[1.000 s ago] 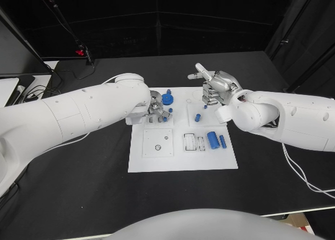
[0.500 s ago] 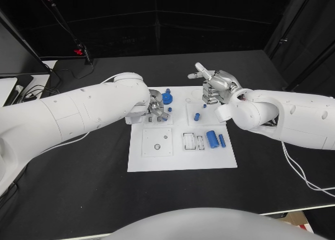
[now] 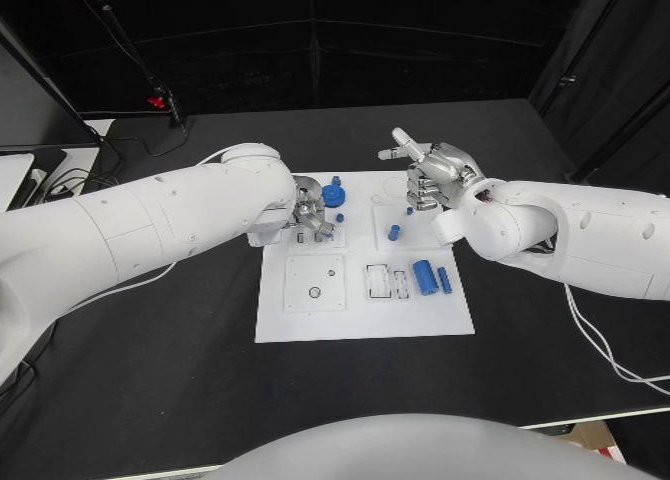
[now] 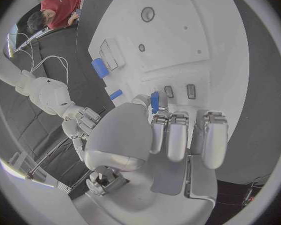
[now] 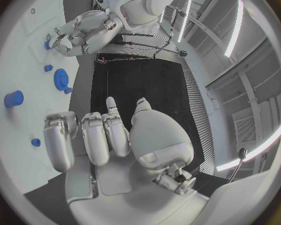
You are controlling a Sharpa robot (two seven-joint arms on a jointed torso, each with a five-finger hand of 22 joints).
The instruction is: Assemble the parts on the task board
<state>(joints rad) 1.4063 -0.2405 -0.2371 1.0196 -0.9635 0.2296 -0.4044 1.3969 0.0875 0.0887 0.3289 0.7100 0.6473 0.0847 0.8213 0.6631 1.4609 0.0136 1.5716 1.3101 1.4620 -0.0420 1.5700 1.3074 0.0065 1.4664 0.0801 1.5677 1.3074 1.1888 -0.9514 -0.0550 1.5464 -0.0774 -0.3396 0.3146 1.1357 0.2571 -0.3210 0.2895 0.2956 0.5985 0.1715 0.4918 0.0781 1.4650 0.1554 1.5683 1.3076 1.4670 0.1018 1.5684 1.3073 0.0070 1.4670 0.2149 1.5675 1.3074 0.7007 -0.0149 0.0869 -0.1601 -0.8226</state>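
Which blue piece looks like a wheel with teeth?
The blue gear at the far end of the task board, beside the left hand. It is round and toothed; the other blue parts are plain cylinders and pegs.

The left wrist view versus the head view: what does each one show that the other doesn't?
Left wrist view alone: the small blue part pinched in the left hand, seen close against its fingers. Head view alone: the blue gear at the far end of the task board. Both: the white board, the right hand, and the two blue cylinders lying by the slots.
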